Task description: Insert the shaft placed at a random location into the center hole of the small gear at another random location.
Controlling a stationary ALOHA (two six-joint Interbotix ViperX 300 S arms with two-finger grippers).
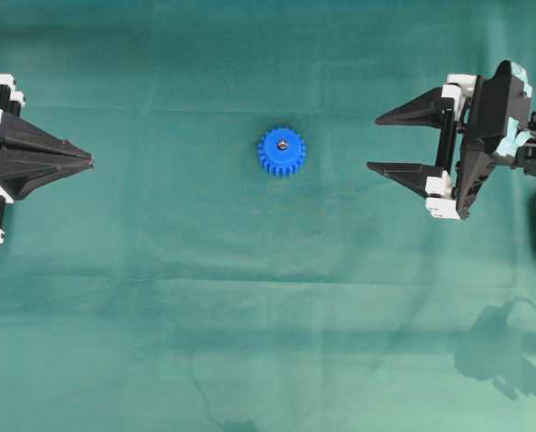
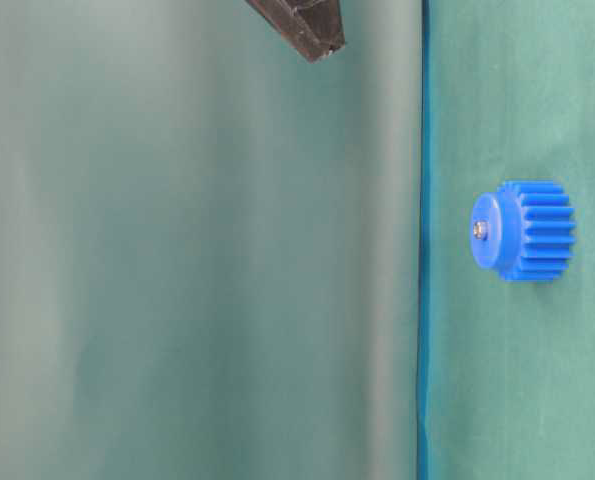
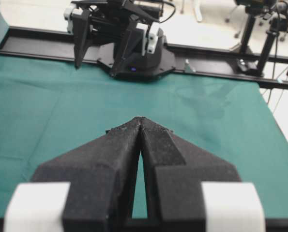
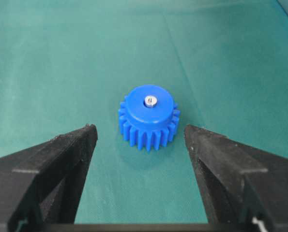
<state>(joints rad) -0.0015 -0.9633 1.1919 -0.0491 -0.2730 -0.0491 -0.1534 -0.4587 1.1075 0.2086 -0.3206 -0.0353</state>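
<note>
One small gear [image 1: 281,152], bright blue, flat on green cloth [image 1: 249,297] near centre of overhead view, slightly toward far edge. Hub up, teeth around lower rim. Shaft [image 1: 282,144] seated in center hole [image 4: 150,101]: silvery tip showing at middle of hub, about flush with hub top in right wrist view; same metal dot visible on hub face in table-level view [image 2: 480,230]. Hole itself filled, no dark opening left to see.

Right gripper [image 1: 374,142] at right side of overhead view, jaws spread wide, empty, tips aimed at gear but well apart from it. From right wrist camera, gear framed between both black fingers [image 4: 61,159], touching neither.

Left gripper [image 1: 92,162] at left edge, clenched, black fingertips [image 3: 140,121] pressed together to one point, gripping nothing. Also well apart from gear, pointing toward it across bare cloth.

Left wrist view: right arm base [image 3: 134,63] on black rail [image 3: 32,46] beyond cloth's far edge; gear not seen there.

Table-level view: one dark finger tip [image 2: 312,30] at top, above cloth, clear of gear; cannot tell which arm.
</note>
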